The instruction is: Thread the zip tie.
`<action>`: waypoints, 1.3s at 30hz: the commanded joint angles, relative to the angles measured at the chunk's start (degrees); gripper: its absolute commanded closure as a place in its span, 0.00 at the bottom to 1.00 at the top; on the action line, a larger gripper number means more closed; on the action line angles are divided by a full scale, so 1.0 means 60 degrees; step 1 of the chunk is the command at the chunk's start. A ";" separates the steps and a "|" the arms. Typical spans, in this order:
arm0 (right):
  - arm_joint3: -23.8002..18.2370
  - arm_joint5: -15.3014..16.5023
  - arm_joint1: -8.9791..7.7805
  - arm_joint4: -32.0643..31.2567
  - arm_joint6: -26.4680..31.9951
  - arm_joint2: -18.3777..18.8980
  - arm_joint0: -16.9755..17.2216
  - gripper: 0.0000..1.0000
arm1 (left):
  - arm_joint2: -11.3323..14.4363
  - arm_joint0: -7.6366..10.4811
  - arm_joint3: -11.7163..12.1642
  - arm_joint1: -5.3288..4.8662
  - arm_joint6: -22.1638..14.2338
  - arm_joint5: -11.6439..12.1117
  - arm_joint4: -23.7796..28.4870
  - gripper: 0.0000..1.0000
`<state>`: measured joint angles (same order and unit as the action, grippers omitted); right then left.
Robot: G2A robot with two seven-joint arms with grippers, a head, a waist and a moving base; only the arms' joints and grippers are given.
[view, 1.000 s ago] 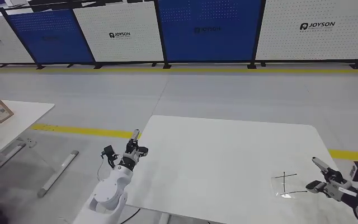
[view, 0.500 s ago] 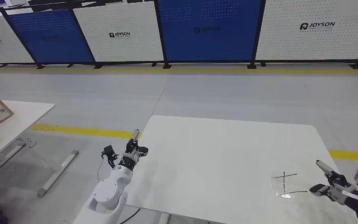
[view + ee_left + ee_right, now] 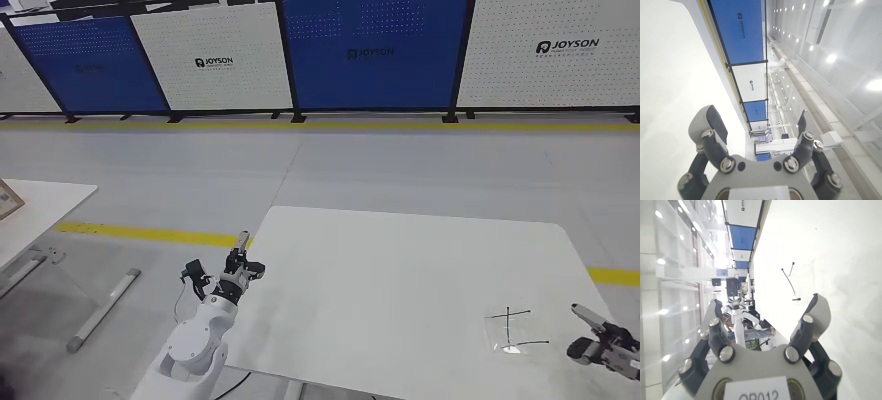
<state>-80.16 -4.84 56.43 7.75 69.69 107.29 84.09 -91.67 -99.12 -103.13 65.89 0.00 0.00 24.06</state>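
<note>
Black zip ties [image 3: 509,315] lie on the white table [image 3: 400,290] near its front right corner, one crossing another, with a further one [image 3: 531,344] just in front. A faint clear sheet seems to lie under them. My right gripper [image 3: 588,333] hovers open to the right of them, near the table's right edge, holding nothing. In the right wrist view the zip ties [image 3: 789,281] lie a little beyond the open right gripper [image 3: 765,302]. My left gripper [image 3: 240,252] stands open and empty at the table's left edge, far from the ties; its wrist view shows the left gripper [image 3: 759,117] open.
The table's middle is bare white surface. Blue and white pegboard panels [image 3: 375,55] stand across the floor behind, past a yellow floor line [image 3: 150,234]. Another white table [image 3: 40,210] stands off to the left.
My right gripper has drawn back to the right and toward the front edge, away from the zip ties. The left arm has not moved, and the ties lie as before.
</note>
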 commanded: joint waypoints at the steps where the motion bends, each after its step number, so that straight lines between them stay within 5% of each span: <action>1: 0.0163 -0.0057 -0.0017 -0.0544 -0.0394 -0.0295 -0.0250 0.00 | 0.0000 0.0000 0.0000 0.0000 0.0000 0.0000 0.0000 0.00; 4: 0.0325 -0.0081 -0.0011 -0.0764 -0.0616 -0.0676 -0.0451 0.00 | 0.0000 0.0000 0.0000 0.0000 0.0000 0.0000 0.0000 0.00; 24: 0.0325 -0.0081 -0.0011 -0.0764 -0.0616 -0.0676 -0.0451 0.00 | 0.0000 0.0000 0.0000 0.0000 0.0000 0.0000 0.0000 0.00; 28: 0.0158 0.1363 -0.0086 -0.0448 0.0369 -0.0505 -0.0107 0.00 | 0.0000 0.0000 0.0000 0.0000 0.0000 0.0000 0.0000 0.00; 33: 0.0433 0.1996 -0.0172 -0.0498 0.0858 -0.0635 -0.0214 0.00 | 0.0000 0.0000 0.0000 0.0000 0.0000 0.0000 0.0000 0.00; 39: 0.0490 0.1987 -0.0188 -0.0591 0.0657 -0.0645 -0.0237 0.00 | 0.0000 0.0000 0.0000 0.0000 0.0000 0.0000 0.0000 0.00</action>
<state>-77.21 7.08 55.29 4.17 73.59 103.42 82.67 -91.67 -99.12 -103.13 65.89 0.00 0.00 24.06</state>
